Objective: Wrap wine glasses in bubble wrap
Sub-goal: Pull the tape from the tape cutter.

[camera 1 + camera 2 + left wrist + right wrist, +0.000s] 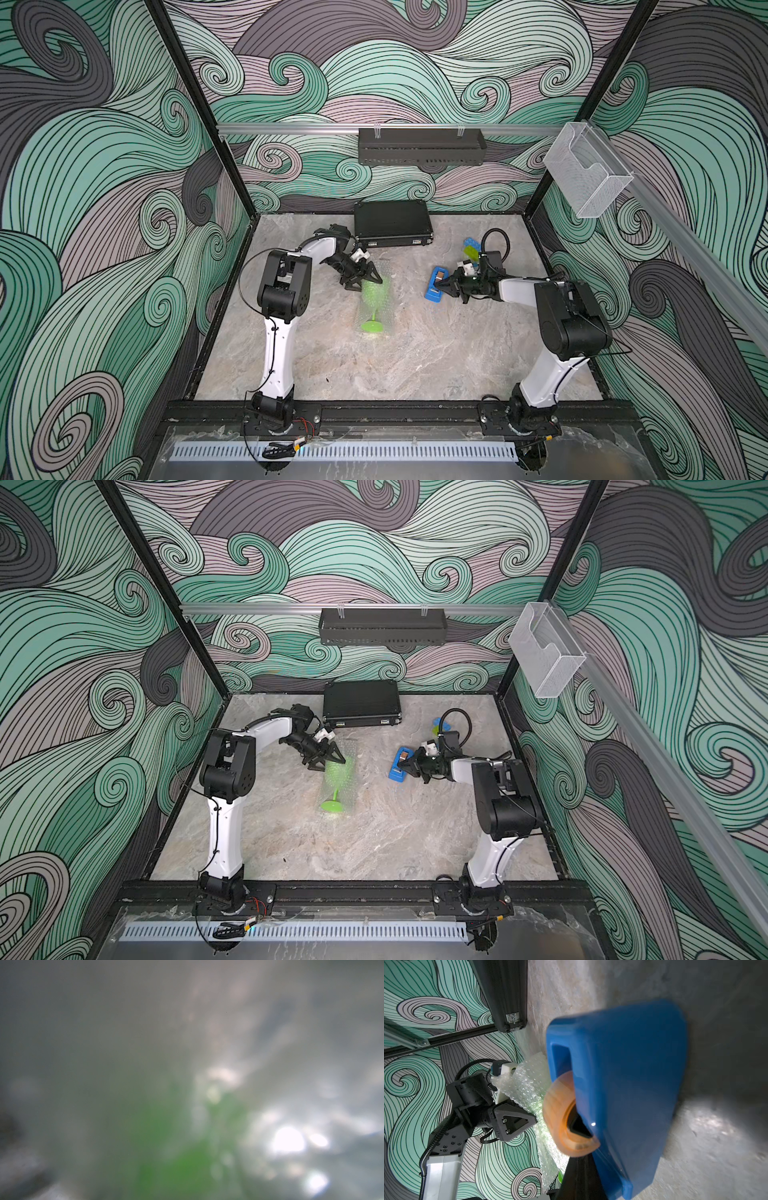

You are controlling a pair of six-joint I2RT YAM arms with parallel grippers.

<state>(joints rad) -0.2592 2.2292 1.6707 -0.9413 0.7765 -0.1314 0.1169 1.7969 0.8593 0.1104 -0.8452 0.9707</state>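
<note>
The lime-green wine glass (373, 296) (337, 773) lies on its side on the marble, foot (372, 326) toward the front. The bubble wrap (386, 316) (352, 752) is rolled round it. My left gripper (366, 284) (328, 764) is part shut, jaws round the wrapped bowl end. In the left wrist view only a blurred green smear of the glass (176, 1167) shows through bubble wrap (291, 1105) against the lens. My right gripper (443, 285) (405, 765) is shut at the blue tape dispenser (432, 294) (623, 1084), beside its tape roll (557, 1118). One dark finger (577, 1180) shows; any tape in it is hidden.
A black case (392, 222) lies at the back of the table. Blue and yellow-green toy pieces (471, 249) sit behind the right wrist. A black basket (419, 145) hangs on the back rail and a clear holder (586, 174) on the right rail.
</note>
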